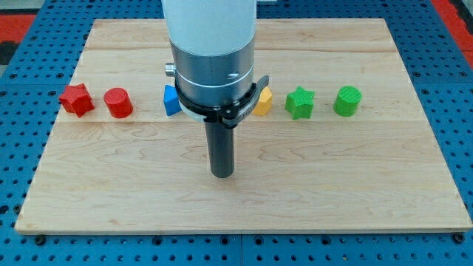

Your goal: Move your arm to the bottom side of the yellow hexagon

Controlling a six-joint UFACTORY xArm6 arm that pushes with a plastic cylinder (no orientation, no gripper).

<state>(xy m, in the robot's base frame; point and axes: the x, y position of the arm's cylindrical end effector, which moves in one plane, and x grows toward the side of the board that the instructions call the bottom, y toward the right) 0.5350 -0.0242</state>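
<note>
The yellow hexagon [264, 102] sits on the wooden board just right of the arm's body, which hides most of it. My tip [222, 174] rests on the board below and to the left of the yellow hexagon, well apart from it. A blue block [171, 100] pokes out at the left of the arm's body, partly hidden; its shape cannot be made out.
A red star [76, 99] and a red cylinder [118, 103] stand at the view's left. A green star [299, 103] and a green cylinder [346, 100] stand at the right. The wooden board [355, 185] lies on a blue pegboard.
</note>
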